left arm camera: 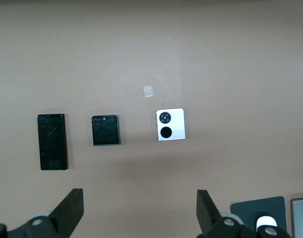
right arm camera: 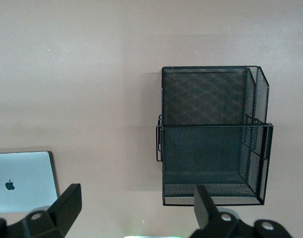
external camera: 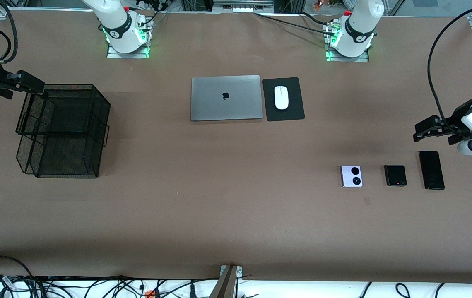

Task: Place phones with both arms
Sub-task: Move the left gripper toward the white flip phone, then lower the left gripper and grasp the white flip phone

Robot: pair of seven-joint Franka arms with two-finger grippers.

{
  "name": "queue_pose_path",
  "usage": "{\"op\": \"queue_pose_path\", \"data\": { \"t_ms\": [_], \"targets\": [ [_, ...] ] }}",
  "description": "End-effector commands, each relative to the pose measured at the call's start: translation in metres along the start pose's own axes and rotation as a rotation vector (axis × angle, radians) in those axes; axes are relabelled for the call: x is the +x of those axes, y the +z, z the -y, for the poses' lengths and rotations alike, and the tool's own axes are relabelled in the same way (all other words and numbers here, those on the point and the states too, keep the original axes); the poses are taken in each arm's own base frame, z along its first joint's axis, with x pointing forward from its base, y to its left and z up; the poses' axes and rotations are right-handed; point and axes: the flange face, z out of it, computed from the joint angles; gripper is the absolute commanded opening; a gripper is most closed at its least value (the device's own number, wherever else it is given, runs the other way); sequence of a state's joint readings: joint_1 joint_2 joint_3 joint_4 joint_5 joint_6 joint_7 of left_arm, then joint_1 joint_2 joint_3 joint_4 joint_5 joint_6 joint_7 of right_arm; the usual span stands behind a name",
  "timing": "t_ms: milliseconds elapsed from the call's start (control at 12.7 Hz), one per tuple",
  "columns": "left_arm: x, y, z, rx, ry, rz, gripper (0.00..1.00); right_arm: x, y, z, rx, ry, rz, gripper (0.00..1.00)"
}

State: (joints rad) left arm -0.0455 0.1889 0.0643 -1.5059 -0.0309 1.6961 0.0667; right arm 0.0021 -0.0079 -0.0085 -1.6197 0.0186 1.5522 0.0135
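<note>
While both arms hang idle at the ends of the brown counter [external camera: 236, 215], nothing is held. Going across the front view from the right arm's end: the right end effector [external camera: 33, 82] is up over the upper rim of the black wire-mesh tray stack [external camera: 64, 130], fingers [right arm camera: 67, 203] spread wide and empty. The stack has two tiers, the lower one reaching nearer the front camera, a wire handle on the side toward the laptop. A broad bare strip of counter separates it from the closed grey laptop [external camera: 226, 98], whose lid shows an apple logo [external camera: 225, 96], the only marking legible anywhere. Just beside the laptop, toward the left arm's end, lies a black mouse pad [external camera: 283, 99] with a white mouse [external camera: 281, 97] on it; a narrow gap between pad and laptop.

Nearer the front camera and toward the left arm's end, three phones lie flat in a row, apart from one another: lilac-white folded phone [external camera: 351, 176] with two black camera circles, squarish black folded phone [external camera: 395, 175], then long slim black phone [external camera: 431, 170]. A small pale square mark [left arm camera: 149, 90] sits on the counter just nearer the camera than the lilac one. Open counter all round the row. The left end effector [external camera: 420, 132] is up in the air close to the slim phone's upper end, fingers [left arm camera: 69, 208] wide apart, empty.
</note>
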Motion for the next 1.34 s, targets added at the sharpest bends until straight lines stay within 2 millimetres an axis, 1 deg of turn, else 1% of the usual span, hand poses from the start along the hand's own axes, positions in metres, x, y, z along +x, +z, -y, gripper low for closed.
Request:
{"op": "queue_pose_path", "data": {
  "t_ms": [0, 314, 471, 628, 707, 785, 1021, 1178, 1257],
  "targets": [
    [-0.002, -0.006, 0.002, 0.026, 0.012, 0.008, 1.00, -0.002, -0.004, 0.001, -0.005, -0.003, 0.005, 1.00],
    [-0.001, -0.006, 0.000, 0.022, 0.004, 0.004, 1.00, -0.002, -0.004, 0.001, -0.005, -0.003, 0.005, 1.00],
    [0.004, 0.007, 0.000, 0.027, 0.012, 0.023, 1.00, -0.002, -0.004, 0.001, -0.005, -0.005, 0.005, 1.00],
    [0.005, 0.013, -0.003, 0.014, 0.004, 0.034, 1.00, -0.002, -0.004, 0.001, -0.005, -0.003, 0.005, 1.00],
    [0.007, 0.024, -0.003, 0.011, 0.004, 0.054, 1.00, -0.002, -0.004, 0.001, -0.005, -0.003, 0.005, 1.00],
    [0.013, 0.044, -0.006, 0.011, 0.008, 0.082, 1.00, -0.002, -0.004, 0.001, -0.005, -0.003, 0.005, 1.00],
    [0.043, 0.132, -0.013, 0.014, -0.009, 0.131, 1.00, -0.002, -0.004, 0.001, -0.005, -0.002, 0.005, 1.00],
    [0.052, 0.176, -0.016, 0.019, -0.043, 0.134, 1.00, -0.002, -0.004, 0.001, -0.005, -0.002, 0.005, 1.00],
    [0.059, 0.205, -0.024, 0.002, -0.070, 0.120, 1.00, -0.002, -0.004, 0.001, -0.005, -0.002, 0.005, 1.00]
  ]
}}
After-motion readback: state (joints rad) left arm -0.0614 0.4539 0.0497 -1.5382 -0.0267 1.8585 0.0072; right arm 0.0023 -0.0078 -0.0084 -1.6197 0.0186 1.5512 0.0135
